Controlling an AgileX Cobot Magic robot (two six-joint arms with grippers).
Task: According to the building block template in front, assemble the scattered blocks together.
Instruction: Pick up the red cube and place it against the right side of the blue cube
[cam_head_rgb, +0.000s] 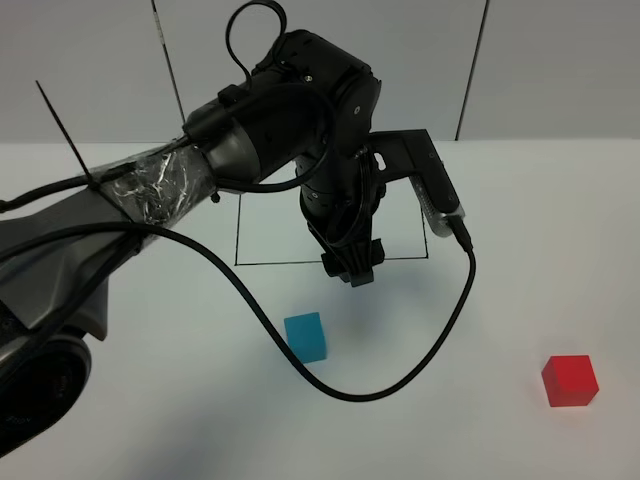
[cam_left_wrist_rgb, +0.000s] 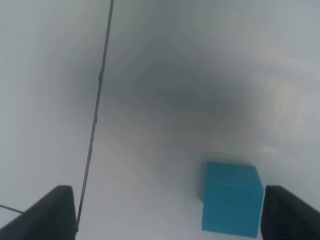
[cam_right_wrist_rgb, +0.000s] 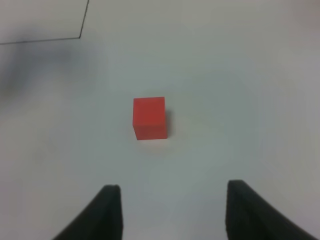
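The cyan-blue cube (cam_head_rgb: 306, 336) sits on the white table near the middle. My left gripper (cam_head_rgb: 350, 268) hangs above the table just behind and to the right of it. In the left wrist view the gripper (cam_left_wrist_rgb: 170, 217) is open, and the cyan cube (cam_left_wrist_rgb: 231, 197) lies between the fingers, close to one fingertip (cam_left_wrist_rgb: 292, 212). The red cube (cam_head_rgb: 570, 380) sits alone at the front right. In the right wrist view the right gripper (cam_right_wrist_rgb: 175, 212) is open and empty, hovering short of the red cube (cam_right_wrist_rgb: 149, 117). The right gripper is out of the exterior view.
A black-outlined square (cam_head_rgb: 240, 240) is drawn on the table behind the cyan cube, partly hidden by the left arm; its corner shows in the right wrist view (cam_right_wrist_rgb: 81, 36). A black cable (cam_head_rgb: 400, 385) loops over the table between the cubes. A white wall stands behind.
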